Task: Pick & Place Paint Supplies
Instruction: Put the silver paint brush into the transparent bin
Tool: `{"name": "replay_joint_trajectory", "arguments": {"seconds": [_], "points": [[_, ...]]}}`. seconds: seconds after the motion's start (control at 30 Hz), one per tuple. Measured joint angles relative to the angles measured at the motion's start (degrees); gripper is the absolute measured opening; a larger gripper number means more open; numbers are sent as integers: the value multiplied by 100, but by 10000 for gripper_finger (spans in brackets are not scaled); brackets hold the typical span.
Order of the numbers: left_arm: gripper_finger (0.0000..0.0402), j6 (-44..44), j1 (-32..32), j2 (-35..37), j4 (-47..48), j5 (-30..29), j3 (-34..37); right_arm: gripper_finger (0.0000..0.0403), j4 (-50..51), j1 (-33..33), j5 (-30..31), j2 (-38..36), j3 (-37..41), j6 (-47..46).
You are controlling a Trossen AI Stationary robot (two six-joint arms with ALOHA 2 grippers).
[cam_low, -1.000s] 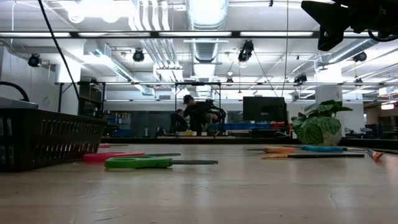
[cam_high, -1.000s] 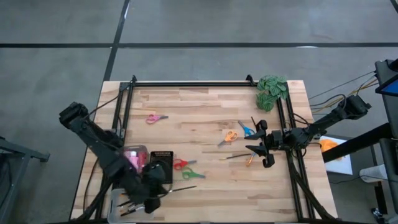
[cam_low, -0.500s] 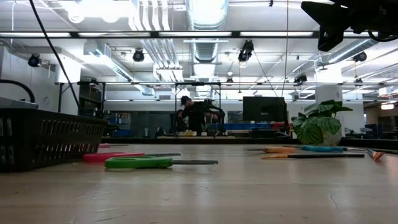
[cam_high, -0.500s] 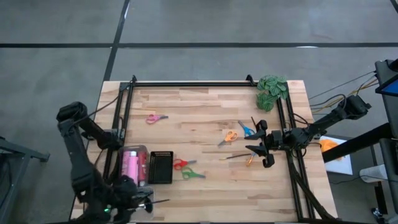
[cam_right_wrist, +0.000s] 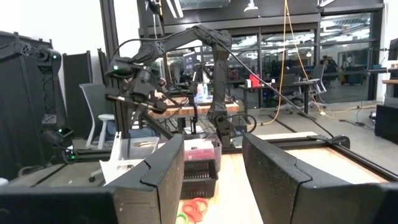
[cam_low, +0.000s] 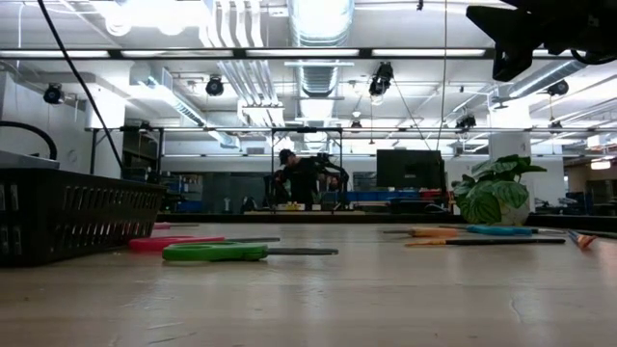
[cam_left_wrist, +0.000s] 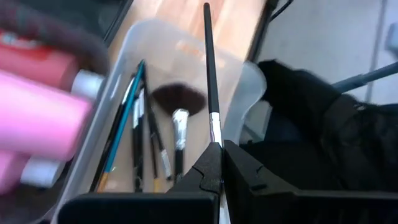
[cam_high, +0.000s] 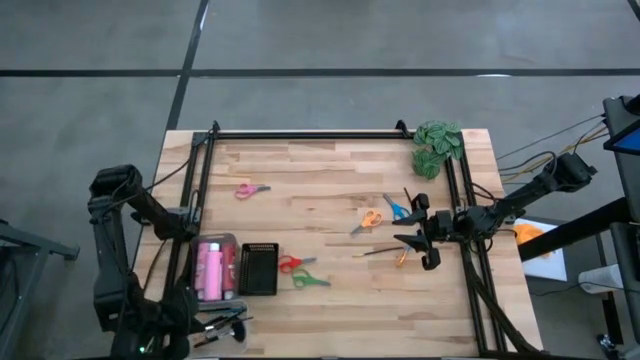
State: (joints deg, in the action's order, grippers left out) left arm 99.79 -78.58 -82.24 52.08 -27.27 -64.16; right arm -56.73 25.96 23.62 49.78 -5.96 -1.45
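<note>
My left gripper (cam_left_wrist: 222, 149) hangs over a clear tray (cam_left_wrist: 245, 74) at the table's near left corner (cam_high: 190, 318), shut on a thin dark brush (cam_left_wrist: 208, 68). Several brushes (cam_left_wrist: 140, 124) lie in that tray. Pink paint bottles (cam_high: 212, 268) lie in a clear bin beside a black basket (cam_high: 259, 268). Red scissors (cam_high: 290, 264), green scissors (cam_high: 310, 281), pink scissors (cam_high: 250, 189), orange scissors (cam_high: 368, 220) and blue scissors (cam_high: 397, 208) lie flat on the wood, as does a brush (cam_high: 385, 250). My right gripper (cam_high: 425, 240) hovers open at the right side, holding nothing. My left gripper pinches the brush between its two fingers at the silver ferrule (cam_left_wrist: 215, 127). The dark handle (cam_left_wrist: 206, 37) sticks straight out past the fingertips, lifted clear above the tray. The bristle end is hidden behind the fingers.
A green leafy clump (cam_high: 437, 143) sits at the far right corner. A black frame rail (cam_high: 300, 135) runs along the far edge and down both sides. Bare wood lies in the middle of the table (cam_high: 320, 190).
My left arm has swung from beside the black basket toward the table's near left corner, carrying the brush with it. The brush now hangs over the clear tray. My right arm has kept still.
</note>
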Motion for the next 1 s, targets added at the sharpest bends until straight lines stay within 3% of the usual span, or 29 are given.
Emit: {"name": "replay_joint_trajectory", "arguments": {"seconds": [0.53, 1.0], "points": [[5, 874, 5, -4, -19, 1276, 424, 159, 101, -1, 0, 0, 0, 2], [10, 874, 69, -4, -74, 1277, 463, 159, 105, 0, 0, 0, 0, 1]]}}
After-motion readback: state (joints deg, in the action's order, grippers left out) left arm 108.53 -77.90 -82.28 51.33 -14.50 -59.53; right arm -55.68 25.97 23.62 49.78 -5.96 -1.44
